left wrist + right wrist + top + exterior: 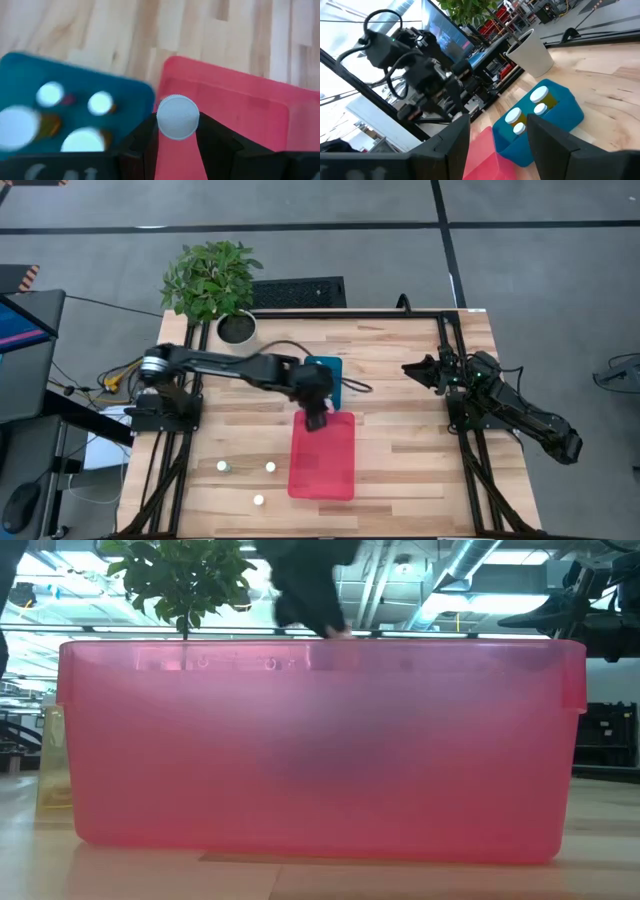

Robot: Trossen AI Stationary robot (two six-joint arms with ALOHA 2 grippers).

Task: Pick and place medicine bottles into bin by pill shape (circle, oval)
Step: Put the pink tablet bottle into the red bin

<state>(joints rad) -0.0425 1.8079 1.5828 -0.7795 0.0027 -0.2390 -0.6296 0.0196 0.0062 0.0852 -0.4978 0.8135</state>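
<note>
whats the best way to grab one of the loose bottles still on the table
Probably from straight above, fingers closing on the sides just under the round white cap. The three loose bottles stand upright on the table, apart from each other, so there is room around each. The left gripper holds its bottle that way.
</note>
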